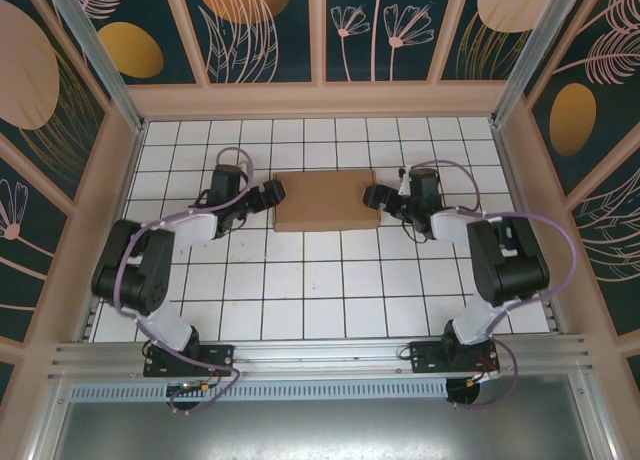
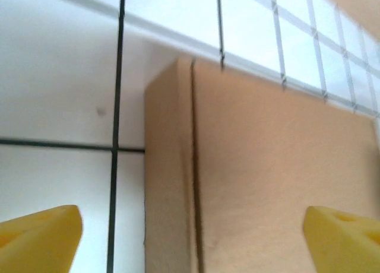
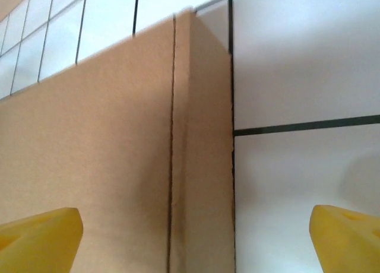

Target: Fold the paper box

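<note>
White tiled bench [image 1: 330,310]. Further out, left fingers [image 2: 41,234] are spread wide, holding nothing, facing the left end of the paper box [image 1: 327,201]. Same for right fingers [image 3: 41,234]: wide apart, empty, at its right end. Box is folded shut, lying flat between both, in the bench's far half.

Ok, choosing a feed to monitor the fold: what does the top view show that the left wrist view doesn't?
Top: the whole box lying flat, left gripper at its left end, right gripper at its right end. Left wrist: a close look at a crease near the box's end, with open yellow fingers at either side of the frame. Both: the brown box on the white tiled table.
</note>
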